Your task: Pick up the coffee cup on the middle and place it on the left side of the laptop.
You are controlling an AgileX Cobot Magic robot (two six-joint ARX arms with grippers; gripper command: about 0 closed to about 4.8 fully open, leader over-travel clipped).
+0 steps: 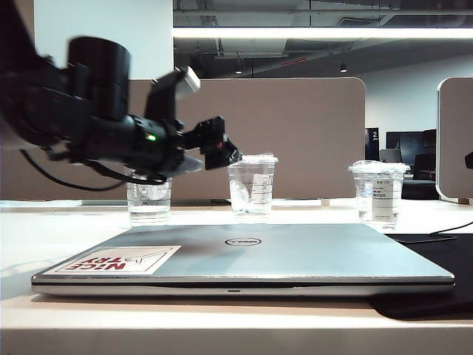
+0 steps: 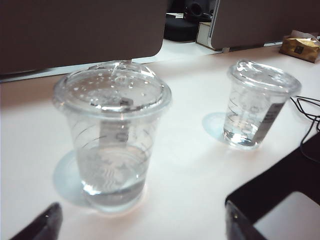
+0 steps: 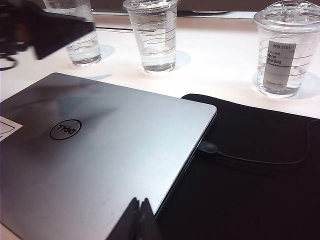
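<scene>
Approach is the step in hand: the left gripper (image 2: 140,225), jaws wide apart, faces the clear plastic flat-lidded coffee cup (image 2: 112,135) ahead and should centre it before closing, while the right gripper (image 3: 140,220), jaws together, hangs to the right of the silver-grey laptop (image 3: 100,150).

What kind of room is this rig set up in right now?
Most likely an open-plan office. Padded desk partitions stand behind the white table, an exposed ceiling with a strip light runs overhead, and a closed Dell laptop lies on the table with clear plastic cups behind it.
</scene>
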